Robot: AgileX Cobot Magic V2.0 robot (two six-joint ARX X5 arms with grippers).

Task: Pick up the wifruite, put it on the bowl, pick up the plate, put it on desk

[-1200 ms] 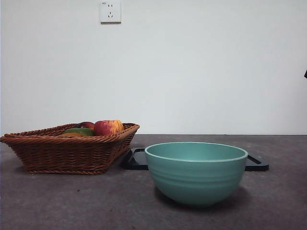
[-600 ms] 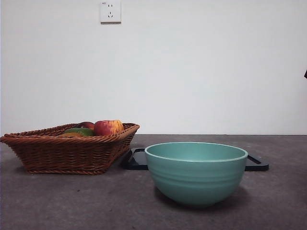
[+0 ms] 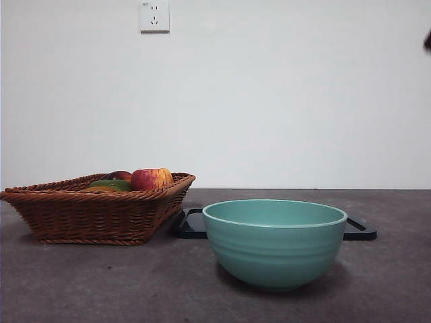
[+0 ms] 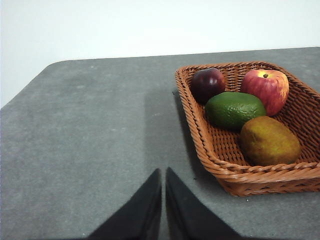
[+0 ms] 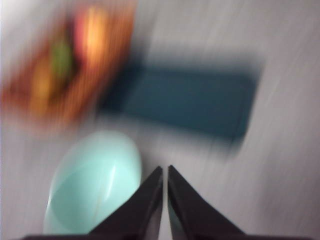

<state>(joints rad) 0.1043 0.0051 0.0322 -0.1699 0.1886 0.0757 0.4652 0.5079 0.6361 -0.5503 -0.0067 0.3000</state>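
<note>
The wifruite lies in the wicker basket, an orange-brown rounded fruit beside a green fruit; in the front view only its top shows over the rim. The teal bowl stands on the desk near the front, with nothing seen inside it. Behind it lies the dark flat plate. My left gripper is shut and empty above bare desk, to the side of the basket. My right gripper is shut and empty, above the bowl and plate; its view is blurred.
The basket at the left also holds a red-and-yellow apple and a dark red fruit. A black arm tip shows at the upper right edge. A wall socket sits on the white wall behind.
The black arm tip at the right edge has moved upward. The right wrist view is smeared by motion. Basket, bowl and plate stand as before.
</note>
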